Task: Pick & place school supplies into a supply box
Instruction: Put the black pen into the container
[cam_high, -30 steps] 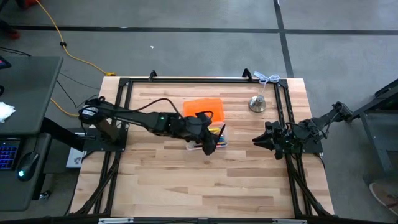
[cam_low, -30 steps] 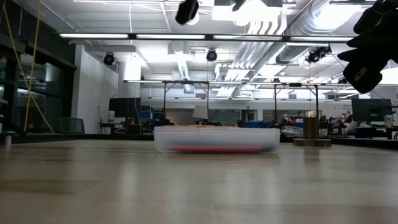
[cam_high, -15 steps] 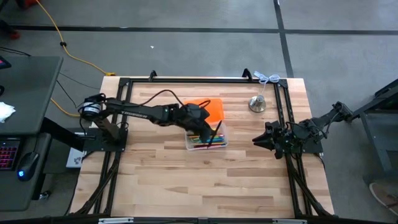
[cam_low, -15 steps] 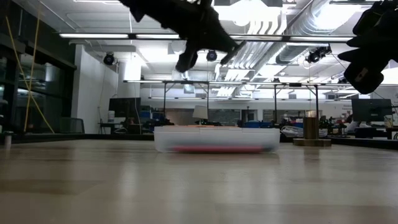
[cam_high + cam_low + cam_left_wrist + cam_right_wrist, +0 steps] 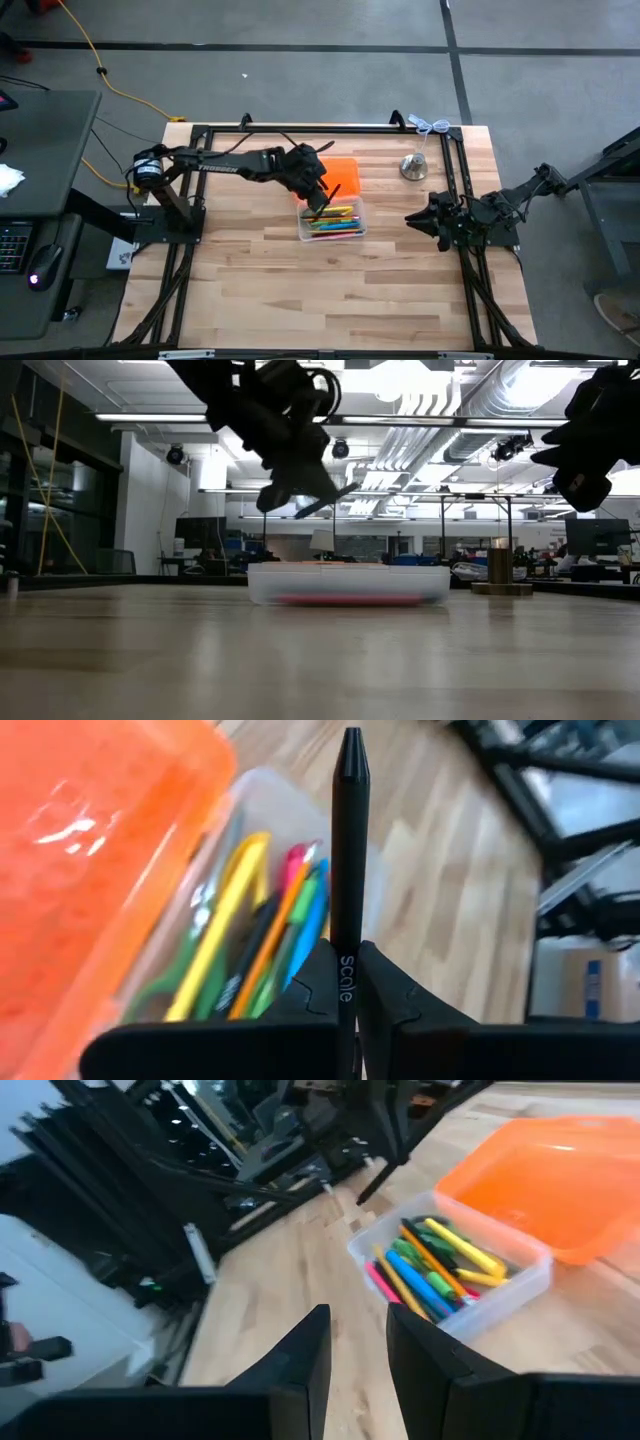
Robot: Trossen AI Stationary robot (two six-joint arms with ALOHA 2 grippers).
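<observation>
Lowered over the orange-lidded supply box [image 5: 332, 222], left jaws [image 5: 347, 988] clench a slim black pen [image 5: 349, 850].

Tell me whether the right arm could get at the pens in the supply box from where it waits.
Probably yes. The supply box lies with its orange lid swung back, pens exposed, bare table between it and the right tool. The left tool, holding a black pen, hovers over the box and could crowd it.

A pale, smooth wooden table [image 5: 300, 280] carries a clear plastic supply box [image 5: 332, 222] with a glossy orange lid [image 5: 330, 175], beside a shiny metal bell [image 5: 414, 166].
</observation>
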